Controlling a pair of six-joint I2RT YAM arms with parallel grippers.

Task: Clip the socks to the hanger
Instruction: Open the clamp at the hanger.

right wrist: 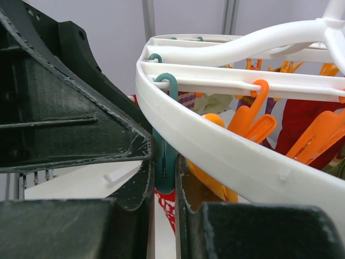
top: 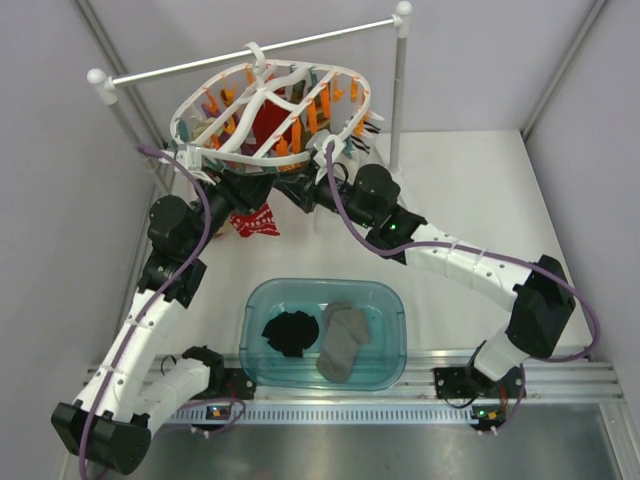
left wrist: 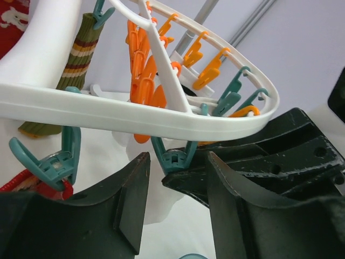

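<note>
The white oval hanger [top: 272, 105] with orange and teal clips hangs from the rail. A crumpled black sock [top: 290, 333] lies in the blue tub; I cannot make out a second one. Both grippers are under the hanger's near rim, mostly visible in the top view. My right gripper [right wrist: 164, 167] is shut on a teal clip [right wrist: 164, 156] hanging from the hanger rim [right wrist: 226, 156]. My left gripper [left wrist: 178, 162] is open and empty, its fingers [left wrist: 132, 189] either side of that same teal clip [left wrist: 173, 160], facing the right gripper's black fingers [left wrist: 253, 162].
The blue tub [top: 255, 300] stands near the arm bases and also holds a grey sock [top: 343, 340]. A red patterned sock [top: 255, 222] hangs under the hanger's left part. A green striped sock [left wrist: 78, 59] is clipped at the hanger's right part. The white rail [top: 250, 52] stands on two posts.
</note>
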